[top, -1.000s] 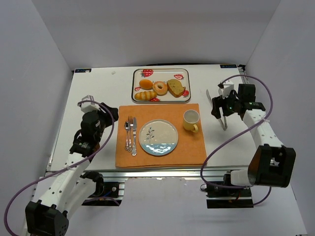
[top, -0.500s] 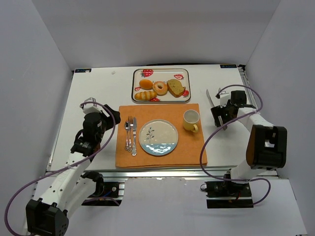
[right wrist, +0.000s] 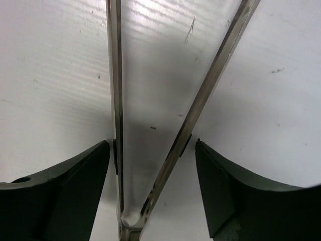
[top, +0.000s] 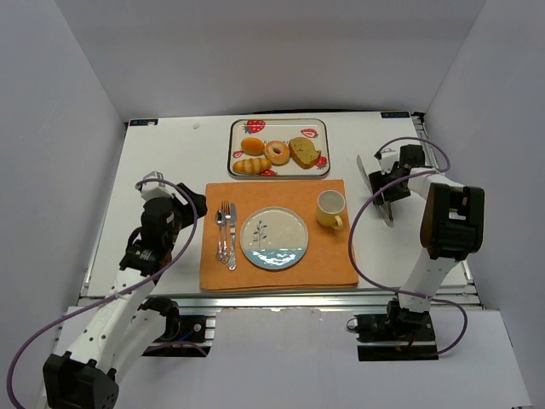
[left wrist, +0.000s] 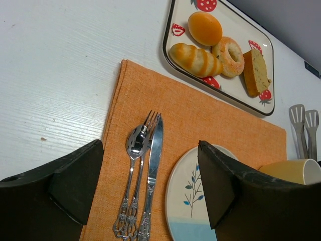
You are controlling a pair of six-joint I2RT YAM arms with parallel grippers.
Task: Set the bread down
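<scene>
The breads lie on a strawberry-print tray (top: 318, 128) at the back: an orange bun (top: 252, 145), a striped roll (top: 251, 164), a ring doughnut (top: 277, 152) and a brown slice (top: 302, 152). They also show in the left wrist view, on the tray (left wrist: 172, 25). Metal tongs (top: 387, 213) lie on the table at the right. My right gripper (top: 381, 189) is down over them, open, with both tong arms (right wrist: 116, 100) between its fingers (right wrist: 55, 196). My left gripper (left wrist: 150, 186) is open and empty above the table just left of the orange placemat (top: 332, 264).
On the placemat are a white and blue plate (top: 273, 239), a yellow cup (top: 330, 208), and a spoon, fork and knife (top: 226, 234). White walls close in the table on three sides.
The right arm has folded up and back while its gripper came down over the tongs. The left arm has barely moved.
</scene>
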